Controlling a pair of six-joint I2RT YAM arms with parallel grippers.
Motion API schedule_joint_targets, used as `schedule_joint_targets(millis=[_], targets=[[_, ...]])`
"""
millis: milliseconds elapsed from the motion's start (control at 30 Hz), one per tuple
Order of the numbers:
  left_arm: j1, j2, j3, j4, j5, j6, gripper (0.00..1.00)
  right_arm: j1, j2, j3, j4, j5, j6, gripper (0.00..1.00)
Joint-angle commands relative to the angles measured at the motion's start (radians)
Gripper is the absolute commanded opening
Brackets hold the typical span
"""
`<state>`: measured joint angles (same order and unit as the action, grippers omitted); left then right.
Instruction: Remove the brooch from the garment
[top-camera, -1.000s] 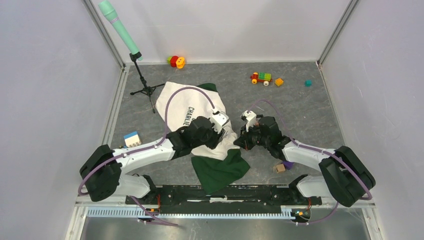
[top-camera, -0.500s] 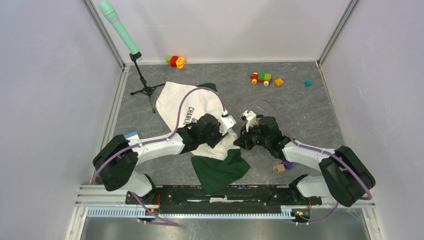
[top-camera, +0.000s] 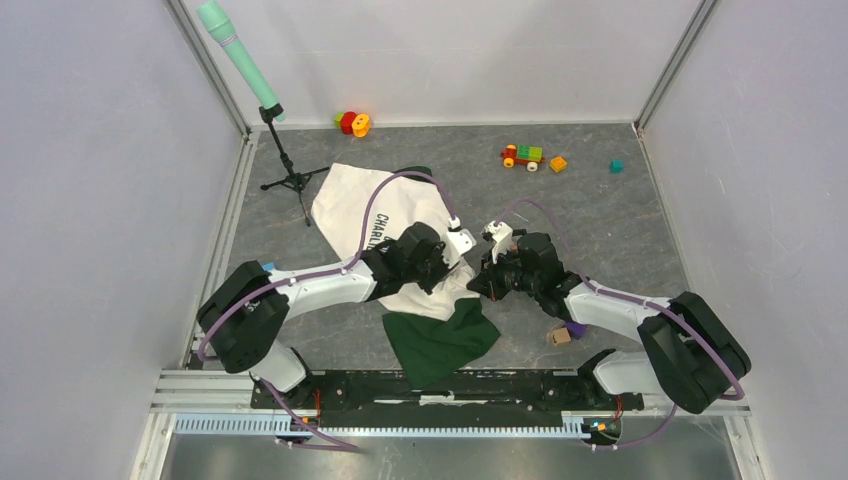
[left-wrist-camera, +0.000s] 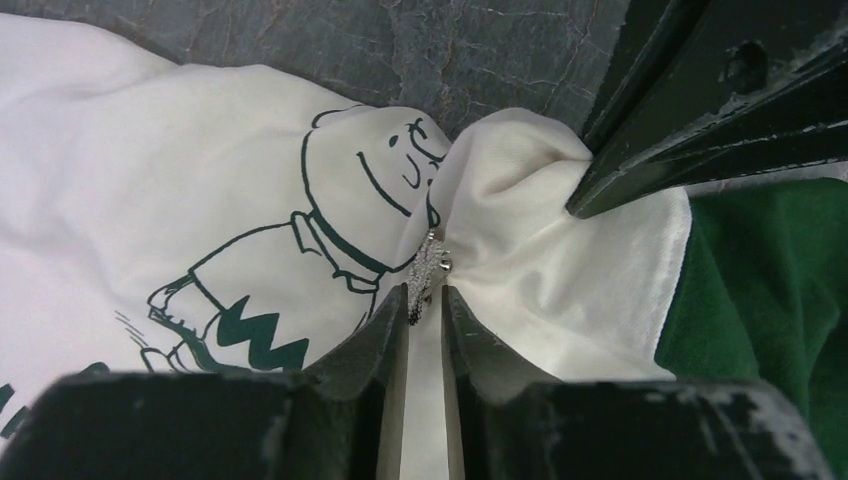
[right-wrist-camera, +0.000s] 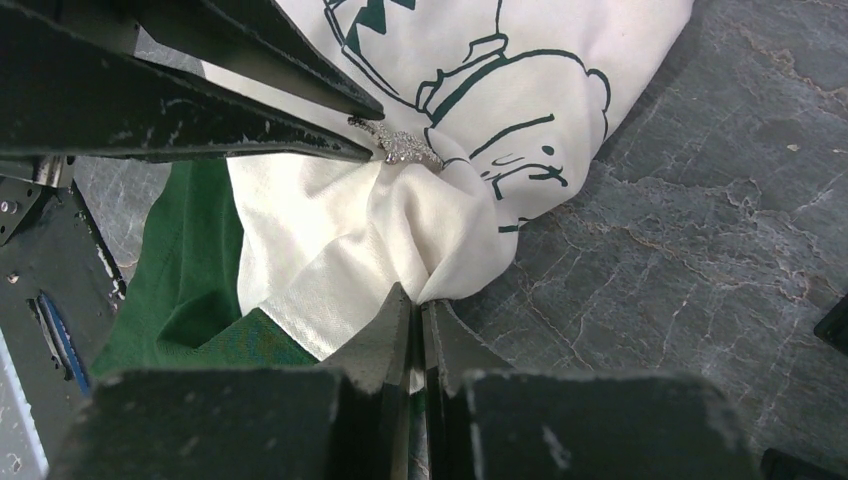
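The garment (top-camera: 350, 205), a white T-shirt with cartoon print and dark green parts (top-camera: 440, 340), lies crumpled on the grey table between the arms. The brooch (left-wrist-camera: 428, 270), small, silver and sparkly, is pinned on a raised white fold; it also shows in the right wrist view (right-wrist-camera: 400, 148). My left gripper (left-wrist-camera: 427, 298) has its fingertips closed narrowly around the brooch's lower end. My right gripper (right-wrist-camera: 415, 300) is shut on a bunched white fold of the garment (right-wrist-camera: 440, 240) just beside the brooch. In the top view the left gripper (top-camera: 462, 262) and right gripper (top-camera: 480, 284) nearly meet.
A black tripod with a green tube (top-camera: 285, 150) stands at the back left. Toys lie along the back: a red-yellow piece (top-camera: 352, 122), a toy car (top-camera: 522, 155), an orange block (top-camera: 558, 163), a teal block (top-camera: 617, 166). A small wooden block (top-camera: 559, 336) sits by the right arm.
My left arm has swung right and its gripper has moved closer to the right gripper, over the raised fold. The right arm has stayed put, holding the fabric.
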<state>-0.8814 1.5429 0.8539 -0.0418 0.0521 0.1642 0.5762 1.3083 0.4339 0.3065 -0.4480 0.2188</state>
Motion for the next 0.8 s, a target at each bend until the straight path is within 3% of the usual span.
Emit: schedule_joint_targets(millis=[0, 133, 367, 533, 767], targets=[[0.002, 0.019, 0.02, 0.039, 0.065, 0.008, 0.23, 0.001, -0.002, 0.021, 0.024, -0.014, -0.01, 0.07], [0.004, 0.033, 0.022, 0.039, 0.043, 0.008, 0.02, 0.0, 0.002, 0.024, 0.023, -0.01, -0.008, 0.07], [0.03, -0.064, -0.035, 0.102, -0.027, -0.088, 0.02, -0.004, -0.008, 0.028, -0.013, 0.004, -0.001, 0.1], [0.071, -0.172, -0.098, 0.178, 0.055, -0.266, 0.02, 0.003, -0.008, 0.006, 0.056, -0.091, 0.069, 0.15], [0.092, -0.251, -0.129, 0.209, 0.156, -0.4, 0.02, 0.016, -0.042, 0.006, 0.054, -0.089, 0.098, 0.19]])
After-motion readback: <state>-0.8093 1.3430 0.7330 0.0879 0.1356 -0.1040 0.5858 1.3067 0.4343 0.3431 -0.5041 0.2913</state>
